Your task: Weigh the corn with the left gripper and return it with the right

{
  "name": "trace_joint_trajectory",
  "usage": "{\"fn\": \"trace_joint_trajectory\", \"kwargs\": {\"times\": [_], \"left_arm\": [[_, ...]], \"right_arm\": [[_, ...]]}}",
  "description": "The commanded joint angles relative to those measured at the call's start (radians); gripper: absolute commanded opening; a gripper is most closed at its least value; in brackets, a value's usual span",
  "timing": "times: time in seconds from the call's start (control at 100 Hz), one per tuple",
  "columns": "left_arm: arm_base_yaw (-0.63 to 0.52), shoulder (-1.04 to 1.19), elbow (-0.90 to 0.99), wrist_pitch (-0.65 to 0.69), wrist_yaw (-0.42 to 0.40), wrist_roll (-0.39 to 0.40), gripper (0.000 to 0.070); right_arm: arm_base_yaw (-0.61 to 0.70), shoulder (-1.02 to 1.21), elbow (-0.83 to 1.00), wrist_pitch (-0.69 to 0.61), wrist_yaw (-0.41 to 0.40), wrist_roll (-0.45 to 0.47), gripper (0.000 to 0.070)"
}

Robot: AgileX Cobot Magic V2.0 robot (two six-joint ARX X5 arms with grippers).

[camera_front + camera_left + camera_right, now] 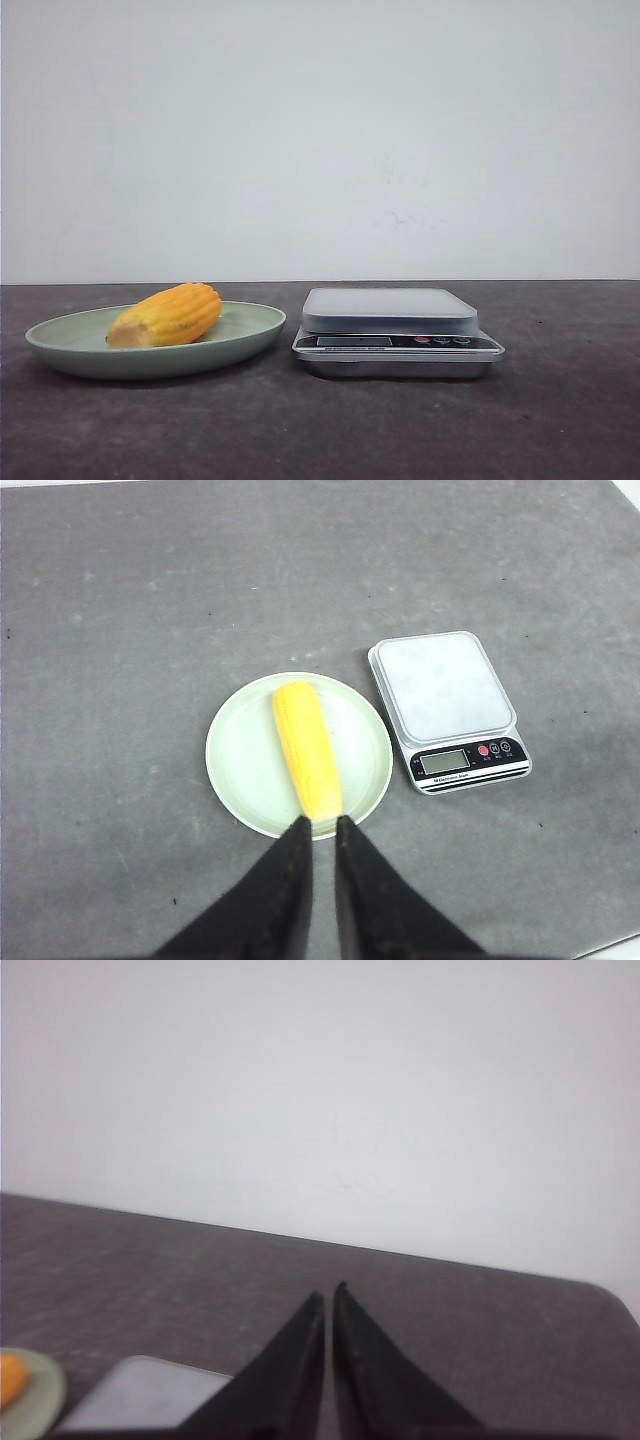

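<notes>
Corn on its plate, scale bare, both claws closed on nothing.

I see a plain white wall (320, 130) behind a dark grey, faintly mottled tabletop (560, 420). On it rests a shallow pale green round plate (60, 350), and just beside it, apart from its rim, a silver digital kitchen scale (397, 330) with a bare platform. The short yellow-orange ridged corn (168, 314) lies on its side across the plate. My left gripper (322, 825) hangs above the plate's edge, fingers nearly together, holding nothing; my right gripper (329, 1295) is likewise almost closed, empty.
</notes>
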Motion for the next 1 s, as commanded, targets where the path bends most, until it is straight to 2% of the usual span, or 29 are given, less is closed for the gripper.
{"fn": "trace_joint_trajectory", "kwargs": {"times": [0.0,0.07,0.15,0.27,0.45,0.62,0.99], "left_arm": [[-0.011,0.008,0.017,0.006,0.000,-0.004,0.0000],[-0.011,0.008,0.017,0.006,0.000,-0.004,0.0000],[-0.011,0.008,0.017,0.006,0.000,-0.004,0.0000],[-0.011,0.008,0.017,0.007,0.000,-0.004,0.0000],[-0.011,0.008,0.017,0.006,0.000,-0.003,0.0000],[-0.011,0.008,0.017,0.005,-0.001,-0.004,0.0000],[-0.011,0.008,0.017,0.004,-0.001,-0.004,0.0000]], "right_arm": [[-0.070,-0.058,-0.154,0.116,-0.042,0.047,0.0009],[-0.138,-0.118,-0.276,0.165,-0.061,0.080,0.0009],[-0.210,-0.174,-0.381,0.162,-0.065,0.120,0.0009],[-0.306,-0.202,-0.497,0.169,-0.071,0.126,0.0009],[-0.406,-0.202,-0.572,0.148,-0.242,0.148,0.0010],[-0.450,-0.202,-0.572,0.148,-0.234,0.135,0.0010],[-0.451,-0.202,-0.572,0.170,-0.220,0.135,0.0010]]}}
